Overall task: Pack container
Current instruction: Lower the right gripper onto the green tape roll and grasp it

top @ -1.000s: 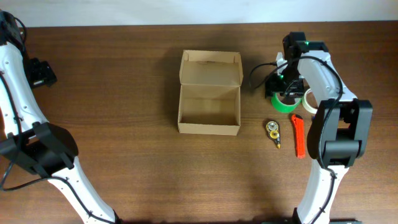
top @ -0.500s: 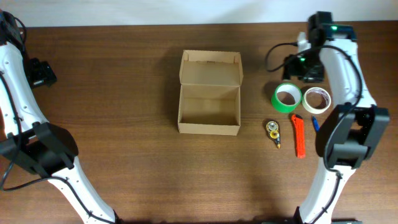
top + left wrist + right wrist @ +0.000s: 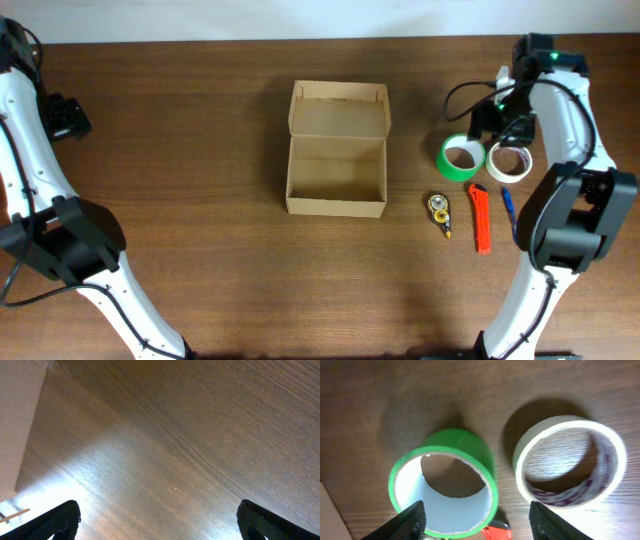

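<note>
The container (image 3: pixel 336 150), an open brown cardboard box with its flap lid laid back, sits empty at the table's middle. A green tape roll (image 3: pixel 463 158) and a white tape roll (image 3: pixel 509 159) lie side by side to its right. My right gripper (image 3: pixel 500 128) hovers open just behind them. In the right wrist view its fingers (image 3: pixel 480 522) straddle the green roll (image 3: pixel 445 485) and the white roll (image 3: pixel 570 462), holding nothing. My left gripper (image 3: pixel 160 522) is open over bare wood at the far left, with a box corner (image 3: pixel 17 425) in view.
A yellow correction-tape dispenser (image 3: pixel 439 212), an orange box cutter (image 3: pixel 480 218) and a blue pen (image 3: pixel 506 200) lie in front of the rolls. The left arm (image 3: pixel 40 150) runs along the table's left edge.
My right gripper lifted off the green roll, swung back to the right, then came forward and now hovers behind both rolls. The left arm has not moved.
</note>
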